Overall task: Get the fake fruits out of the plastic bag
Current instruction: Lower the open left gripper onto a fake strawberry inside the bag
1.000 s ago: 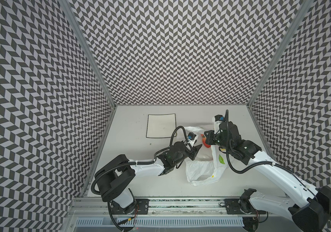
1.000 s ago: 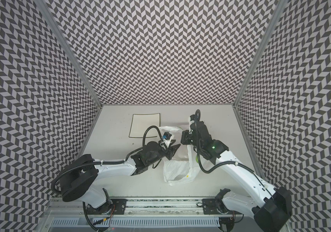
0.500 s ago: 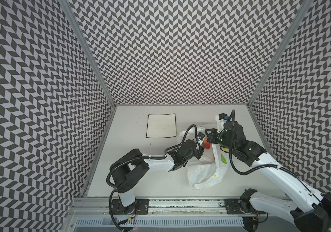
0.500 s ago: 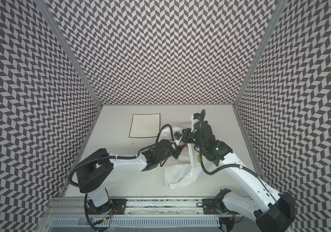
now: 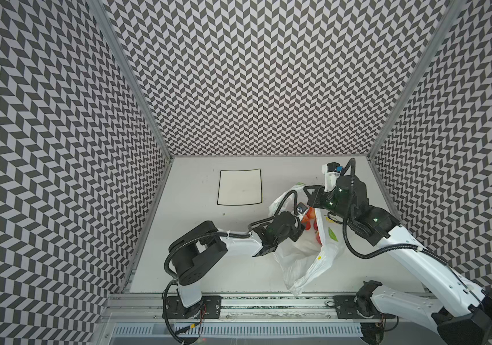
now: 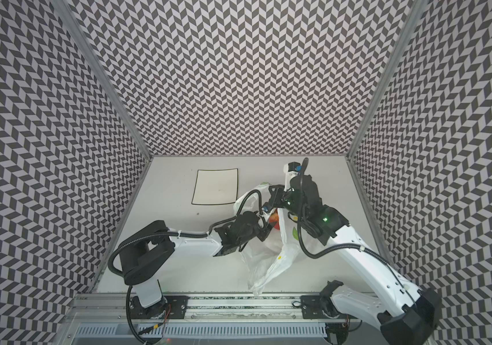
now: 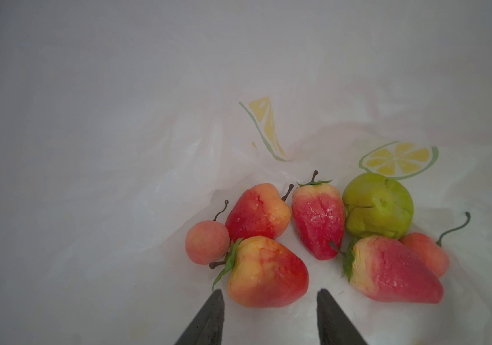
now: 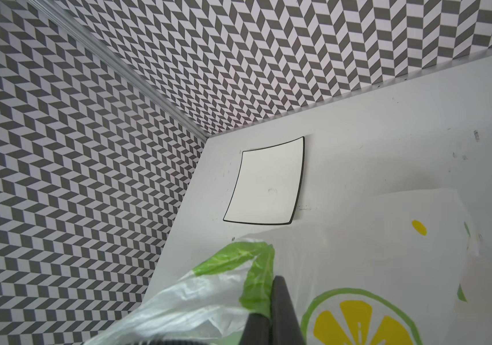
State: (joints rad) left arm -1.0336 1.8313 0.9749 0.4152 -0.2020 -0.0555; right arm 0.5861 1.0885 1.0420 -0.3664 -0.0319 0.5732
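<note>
The left gripper [image 7: 270, 294] reaches into the plastic bag [image 5: 304, 260], right of centre on the table [image 5: 197, 209], its jaws spread either side of a strawberry [image 7: 268, 271] among the fake fruits [image 7: 319, 221] inside. The right gripper [image 8: 271, 286] pinches the bag at its far end.

red strawberries [image 7: 268, 271], pinkish cherries [image 7: 207, 242] and a green pear [image 7: 377, 206] clustered inside the crinkly white plastic bag [image 5: 304, 260]
</note>
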